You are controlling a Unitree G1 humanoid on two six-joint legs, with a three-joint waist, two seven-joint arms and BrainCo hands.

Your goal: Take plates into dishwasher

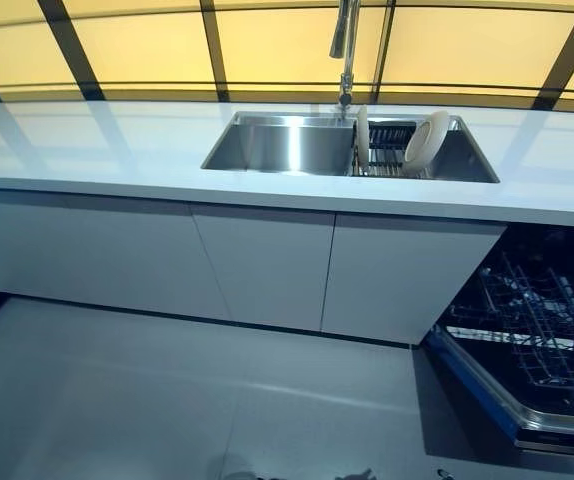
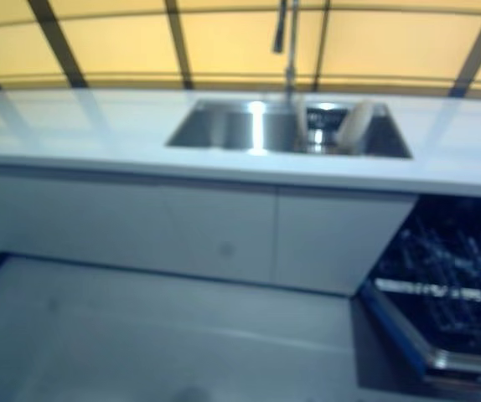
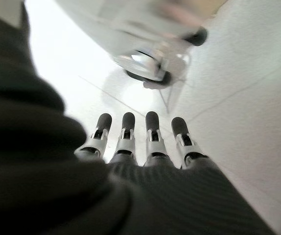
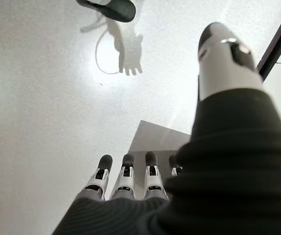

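Meanwhile, plates stand in the sink, far from either robot hand.

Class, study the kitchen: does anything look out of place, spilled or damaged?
Nothing stands out. Two plates stand upright in the sink rack, and the dishwasher is open with its rack pulled out, as the job needs.

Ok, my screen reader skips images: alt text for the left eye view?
Two white plates stand in a rack inside a steel sink set in a white counter. Lower right, an open dishwasher shows its wire rack. No hand shows.
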